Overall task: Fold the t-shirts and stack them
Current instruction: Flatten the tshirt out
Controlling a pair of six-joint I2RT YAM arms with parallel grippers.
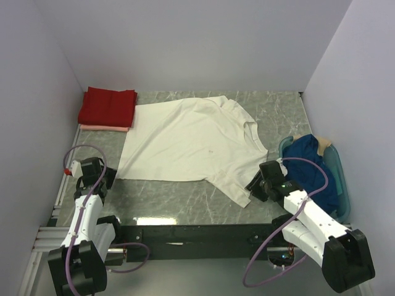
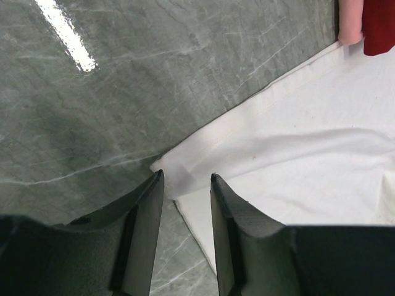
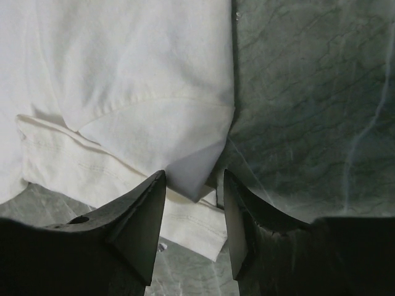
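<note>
pale pink shirt (image 1: 103, 128): I get only a thin strip of it under the red shirt (image 1: 108, 106).
dark blue shirt (image 1: 305, 148): bunched in the teal basket (image 1: 341, 185), partly behind my right arm (image 1: 311, 216) and its cable; I can't read its shape.
cream shirt (image 1: 185, 145): both wrist views cut it off at their edges.
left gripper (image 2: 186, 175): fingertips hidden under the wrist from above; I can't tell whether the hem corner touches them.
tan scrap (image 1: 321, 143): too small to identify.

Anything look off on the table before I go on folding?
On the white shirt, the near sleeve, by the right fingers, is doubled over itself, and a faint pinkish spot marks the middle. Nothing else stands out.
</note>
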